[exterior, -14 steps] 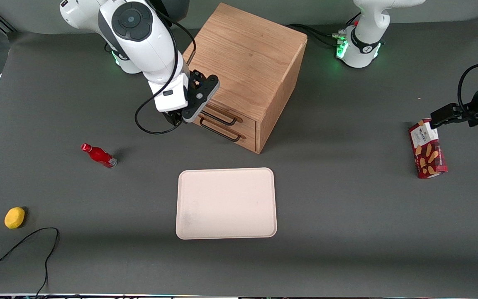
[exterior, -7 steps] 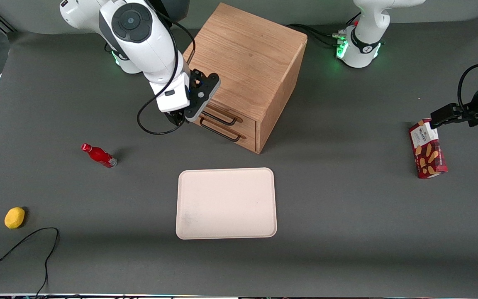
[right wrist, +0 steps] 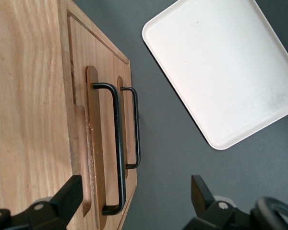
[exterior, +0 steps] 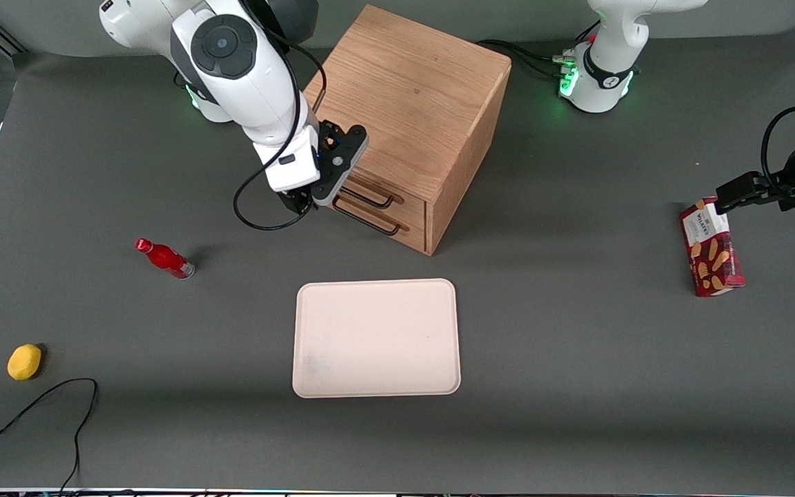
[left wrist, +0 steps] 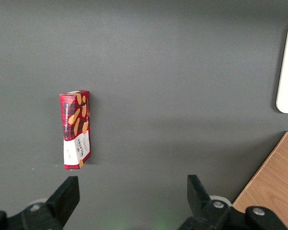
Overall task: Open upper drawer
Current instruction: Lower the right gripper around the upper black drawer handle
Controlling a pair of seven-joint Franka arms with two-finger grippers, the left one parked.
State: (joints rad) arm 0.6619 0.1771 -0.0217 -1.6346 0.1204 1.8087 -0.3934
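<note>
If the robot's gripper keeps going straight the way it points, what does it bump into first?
Probably the black handle of the upper drawer. The open gripper hangs in front of the cabinet, its fingers either side of that bar. Depth is hard to judge, so it might touch the drawer front instead.

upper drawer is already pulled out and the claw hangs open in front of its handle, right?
Not quite. The upper drawer is shut, its front level with the bottom drawer, as the right wrist view shows. The claw does hang open in front of its handle.

Light oak-grain upper drawer [right wrist: 79, 120] with black handle [right wrist: 116, 148], black gripper [exterior: 303, 200], cream tray [exterior: 375, 338]
</note>
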